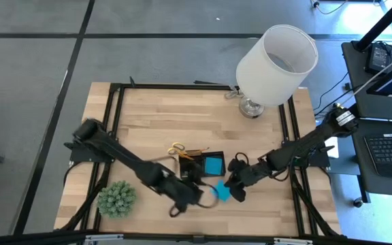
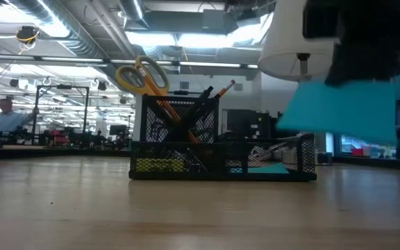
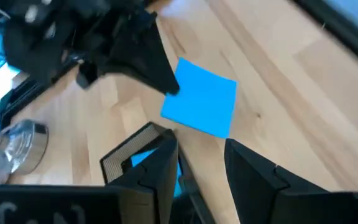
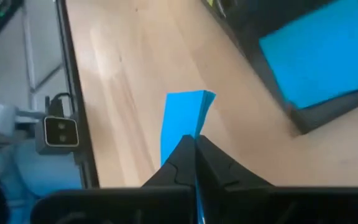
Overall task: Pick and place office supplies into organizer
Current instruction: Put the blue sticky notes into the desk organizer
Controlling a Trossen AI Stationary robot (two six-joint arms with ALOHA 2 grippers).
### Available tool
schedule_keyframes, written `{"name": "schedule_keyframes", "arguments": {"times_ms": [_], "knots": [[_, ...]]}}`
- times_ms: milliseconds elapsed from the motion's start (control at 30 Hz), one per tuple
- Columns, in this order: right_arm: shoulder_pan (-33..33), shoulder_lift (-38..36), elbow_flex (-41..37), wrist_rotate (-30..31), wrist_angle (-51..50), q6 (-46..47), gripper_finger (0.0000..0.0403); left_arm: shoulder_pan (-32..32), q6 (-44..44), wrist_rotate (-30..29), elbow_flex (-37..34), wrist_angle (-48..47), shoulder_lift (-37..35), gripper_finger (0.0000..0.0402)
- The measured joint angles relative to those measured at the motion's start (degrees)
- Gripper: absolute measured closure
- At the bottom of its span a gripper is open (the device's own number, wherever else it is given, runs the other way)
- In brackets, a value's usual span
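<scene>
The black mesh organizer (image 1: 194, 163) stands mid-table, with yellow-handled scissors (image 2: 142, 75) and pencils upright in its tall cup and a blue pad (image 4: 321, 51) lying flat in a low compartment. My right gripper (image 1: 235, 182) is shut on a second bright blue square pad (image 1: 222, 191) just near of the organizer. My left gripper (image 3: 201, 180) is open, close to the pad on its left side and touching nothing. The organizer's corner (image 3: 135, 155) shows beside my left fingers. My right gripper pinches the blue pad between its two fingers at the middle of one edge, coming from the table's right side. Along the fingers the pad shows edge-on (image 4: 185, 118). The pad is lifted clear of the table (image 2: 342, 111) and tilted.
A big white lamp (image 1: 275, 61) stands at the far right of the table. A green spiky plant ball (image 1: 118, 198) sits near the left near corner. Bare wood (image 1: 155, 126) lies far of the organizer. Desks with a keyboard stand beyond the table's right edge.
</scene>
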Motion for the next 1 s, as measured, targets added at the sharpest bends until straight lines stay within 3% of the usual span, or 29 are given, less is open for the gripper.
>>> {"name": "schedule_keyframes", "arguments": {"times_ms": [300, 500, 767, 1000], "knots": [[-4.46, -0.65, 16.52, -0.83, -26.5, -15.92, 0.0402, -0.22, -1.14, 0.42, -24.77, 22.77, -22.62, 0.0274], [-11.27, -0.68, 22.34, -2.63, -34.65, -29.81, 0.04, -0.05, -1.93, -1.46, -35.74, 28.51, -34.12, 0.0274], [-22.14, 0.36, 21.64, -10.72, -34.75, -47.97, 0.0398, 0.85, -2.85, -12.3, -41.58, 28.35, -39.76, 0.0274], [-26.86, 5.85, 21.62, -17.08, -31.75, -56.85, 0.0397, 0.83, -2.72, -13.34, -42.56, 28.4, -39.67, 0.0274]]}}
